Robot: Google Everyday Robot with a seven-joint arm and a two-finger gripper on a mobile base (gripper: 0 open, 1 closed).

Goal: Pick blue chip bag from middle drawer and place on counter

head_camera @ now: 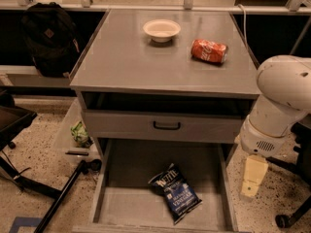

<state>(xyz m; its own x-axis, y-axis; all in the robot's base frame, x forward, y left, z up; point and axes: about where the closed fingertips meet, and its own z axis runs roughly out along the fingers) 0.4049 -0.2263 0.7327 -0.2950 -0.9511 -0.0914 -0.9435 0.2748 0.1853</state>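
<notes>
One blue chip bag (176, 195) is lying flat on the floor of the middle drawer (121, 205), which is standing pulled wide open at the bottom of the cabinet. The bag is sitting towards the front, a little right of centre. It is tilted, with its dark top edge pointing up-left towards the back, white lettering facing up and nothing touching it.

Over on the right, the gripper (253, 176) is hanging outside the drawer, just beyond its right wall, pointing down at the speckled floor and well apart from the bag. Whether it is spread or closed up, I cannot tell from here. The white arm (282, 96) is looming above it, beside the cabinet's right edge.

Up top, the counter (136, 64) is carrying a white bowl (162, 29) near the back and a red soda can (209, 51) lying on its side to the bowl's right. Between counter and open drawer, a closed drawer front (121, 125) is showing its black handle. A black backpack (48, 38) is sitting off to the left.
</notes>
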